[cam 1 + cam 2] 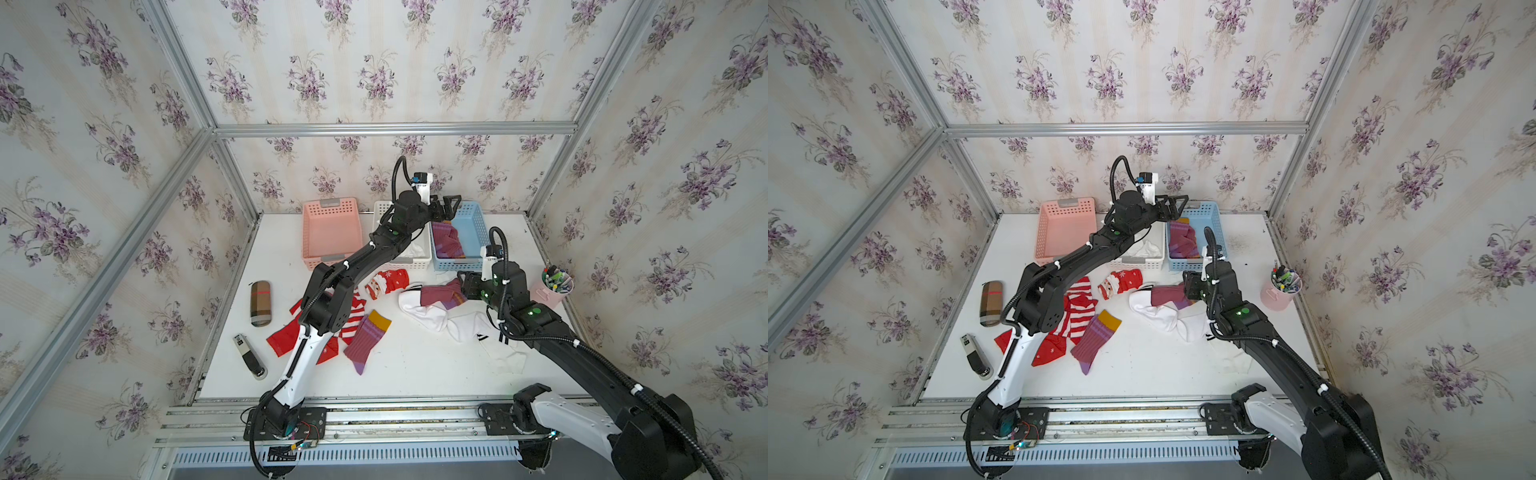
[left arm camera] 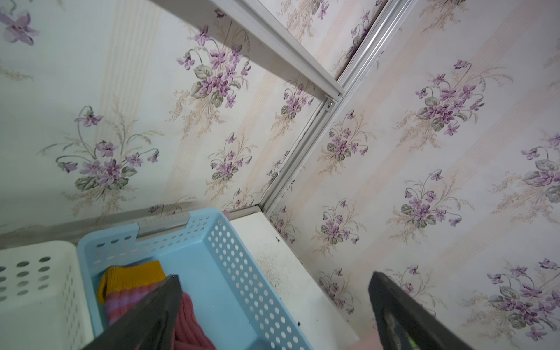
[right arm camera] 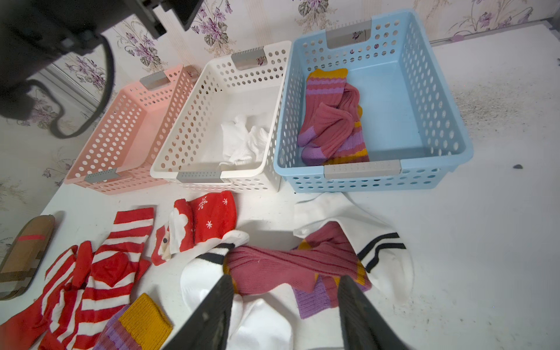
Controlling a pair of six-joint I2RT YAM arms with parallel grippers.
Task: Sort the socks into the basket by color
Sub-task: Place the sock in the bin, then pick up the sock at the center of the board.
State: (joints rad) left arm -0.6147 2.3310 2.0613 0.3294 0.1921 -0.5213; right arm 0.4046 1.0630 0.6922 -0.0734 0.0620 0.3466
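The left gripper (image 2: 274,276), spread and empty, hangs over the blue perforated basket (image 3: 424,180) holding maroon ribbed socks (image 3: 330,121); the pink perforated basket (image 3: 121,130) is bare. The right gripper (image 3: 285,278), jaws parted, hovers at another maroon sock (image 3: 272,266) among unsorted red socks (image 3: 106,263) and white socks (image 3: 394,266).

Cream wallpaper (image 1: 374,62) with purple flower sprays covers every wall. Aluminium frame bars (image 1: 395,129) cross the upper middle and run down the corners. A white tabletop (image 1: 415,365) fills the lower centre.

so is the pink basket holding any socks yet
No, the pink basket shows only a bare floor; the red socks lie outside it.
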